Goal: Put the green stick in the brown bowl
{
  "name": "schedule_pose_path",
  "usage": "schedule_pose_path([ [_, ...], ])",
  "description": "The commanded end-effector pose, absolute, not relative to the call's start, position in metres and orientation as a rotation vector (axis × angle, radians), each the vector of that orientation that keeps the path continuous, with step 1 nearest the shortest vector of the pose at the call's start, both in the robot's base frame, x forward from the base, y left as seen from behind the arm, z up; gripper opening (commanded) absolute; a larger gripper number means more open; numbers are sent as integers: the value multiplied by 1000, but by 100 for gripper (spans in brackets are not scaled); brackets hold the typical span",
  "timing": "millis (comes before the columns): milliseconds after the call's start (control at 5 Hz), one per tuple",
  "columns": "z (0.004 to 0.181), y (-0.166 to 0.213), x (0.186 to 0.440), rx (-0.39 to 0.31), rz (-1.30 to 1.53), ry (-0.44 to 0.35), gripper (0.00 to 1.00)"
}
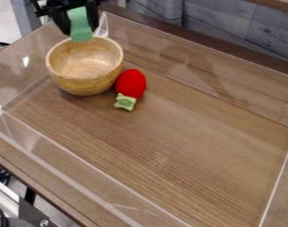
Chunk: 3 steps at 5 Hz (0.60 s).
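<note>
A: Where is the green stick [81, 27]?
B: Upright, pinched in the claw [79, 21], just above the brown bowl's [84, 66] far rim.
A: Anything nearby?
B: Red round toy [132, 82] below-right of the claw, touching the bowl.

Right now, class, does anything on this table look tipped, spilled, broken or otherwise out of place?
Nothing stands out. The brown bowl sits upright and empty on the wooden table. The red round toy lies beside it, apparently touching its wall. The end effector holds the green stick above the bowl's far rim. No spill or damage shows.
</note>
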State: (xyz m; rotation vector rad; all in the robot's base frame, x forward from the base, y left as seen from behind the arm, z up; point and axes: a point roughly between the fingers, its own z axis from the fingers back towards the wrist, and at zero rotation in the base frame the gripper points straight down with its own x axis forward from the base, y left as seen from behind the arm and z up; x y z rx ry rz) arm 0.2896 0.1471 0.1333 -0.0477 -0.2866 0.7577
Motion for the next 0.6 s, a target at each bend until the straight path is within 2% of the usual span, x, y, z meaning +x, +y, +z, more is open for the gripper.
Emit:
schedule_pose_path([
  [0, 145, 148, 292, -12, 772, -337, 0],
  [400, 112, 142, 299, 33, 832, -324, 0],
])
